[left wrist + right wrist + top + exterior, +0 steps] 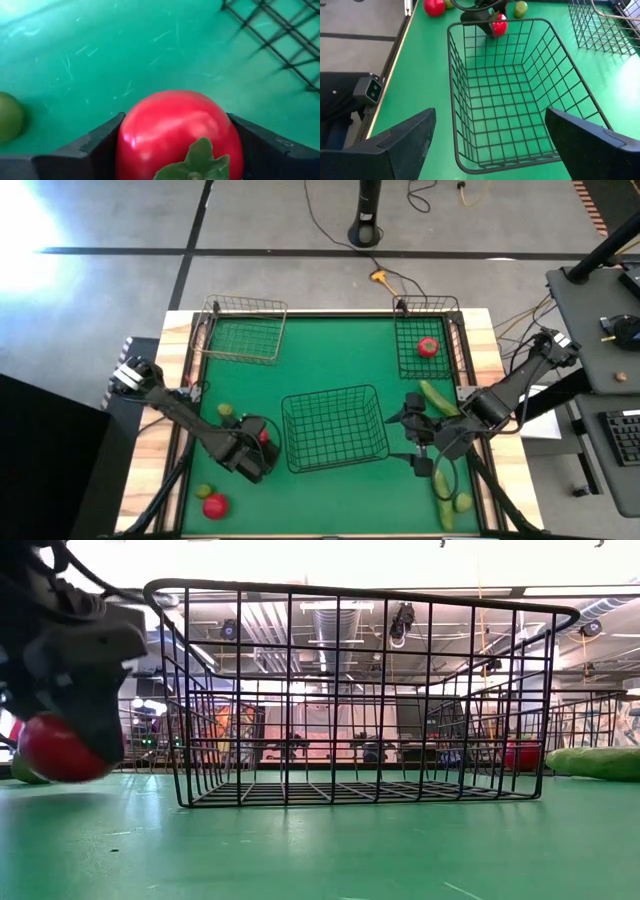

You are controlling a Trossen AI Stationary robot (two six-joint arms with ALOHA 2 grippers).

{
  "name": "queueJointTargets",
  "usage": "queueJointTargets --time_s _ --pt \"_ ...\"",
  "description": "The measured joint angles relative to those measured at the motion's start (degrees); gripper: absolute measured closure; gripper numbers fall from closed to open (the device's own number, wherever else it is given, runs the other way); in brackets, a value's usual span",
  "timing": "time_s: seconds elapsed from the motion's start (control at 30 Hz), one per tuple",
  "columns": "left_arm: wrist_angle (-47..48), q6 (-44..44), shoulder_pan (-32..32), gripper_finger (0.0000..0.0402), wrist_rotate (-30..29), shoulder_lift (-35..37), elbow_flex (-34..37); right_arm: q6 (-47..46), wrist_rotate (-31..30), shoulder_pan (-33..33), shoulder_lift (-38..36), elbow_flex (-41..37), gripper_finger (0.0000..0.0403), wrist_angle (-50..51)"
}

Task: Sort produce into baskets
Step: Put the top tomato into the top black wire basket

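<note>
My left gripper (256, 444) is shut on a red tomato (175, 130) just left of the large central wire basket (335, 425); the pair also shows in the low view (55, 748). My right gripper (413, 435) is open and empty beside the central basket's right wall, looking into it (490, 115). A second tomato (428, 347) lies in the far right small basket (445, 330). The far left small basket (240, 330) holds nothing. A third tomato (214, 506) lies on the mat near the front left. Two cucumbers (438, 398) (443, 488) and three limes (225, 410) (204, 491) (463, 502) lie on the mat. My left gripper pinches the tomato's two opposite round sides (131, 135) between its two fingers (102, 135). The green stem cap (197, 160) faces back toward the wrist. The fingers slant down toward the mat. In the low view the tomato seems a little clear of the table.
The green mat (330, 350) is bordered by wooden table edges. The lime behind my left gripper also shows in the left wrist view (7, 117). Open mat lies between the two far baskets and in front of the central basket. A desk with a keyboard stands off the table's right.
</note>
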State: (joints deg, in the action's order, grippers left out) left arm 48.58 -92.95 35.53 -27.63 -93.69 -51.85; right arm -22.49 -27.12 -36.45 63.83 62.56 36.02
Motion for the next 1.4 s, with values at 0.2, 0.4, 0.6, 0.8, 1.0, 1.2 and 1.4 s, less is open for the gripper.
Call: queueJointTargets --time_s 0.2,0.4,0.6,0.8,1.0,1.2,1.4 --pt "15.37 0.33 0.04 0.0118 -0.71 0.19 -11.94 0.46 -9.38 -0.02 0.00 1.47 0.0035 3.20" --pt "30.94 4.72 -0.47 0.0119 -16.47 0.20 -30.84 -3.30 -25.88 1.23 -0.07 3.74 0.0035 7.59" --pt "27.72 25.93 -11.91 0.0119 -24.53 0.22 -42.54 -5.36 -22.19 7.01 0.90 2.69 0.0035 13.36" --pt "6.97 52.40 -27.45 0.0119 -16.52 0.17 -44.19 -9.53 -19.38 12.44 2.53 -0.64 0.0035 21.43" --pt "-10.25 64.13 -40.88 0.0119 0.85 -1.58 -40.52 -9.38 -10.33 14.44 4.52 -4.33 0.0035 18.02" --pt "-11.70 65.23 -48.05 0.0119 7.25 -7.67 -39.92 -10.55 -4.02 12.85 8.85 -5.72 0.0035 17.00" --pt "-12.89 66.93 -50.79 0.0119 11.40 -13.72 -40.63 -9.60 3.42 10.47 13.75 -5.74 0.0035 11.45"
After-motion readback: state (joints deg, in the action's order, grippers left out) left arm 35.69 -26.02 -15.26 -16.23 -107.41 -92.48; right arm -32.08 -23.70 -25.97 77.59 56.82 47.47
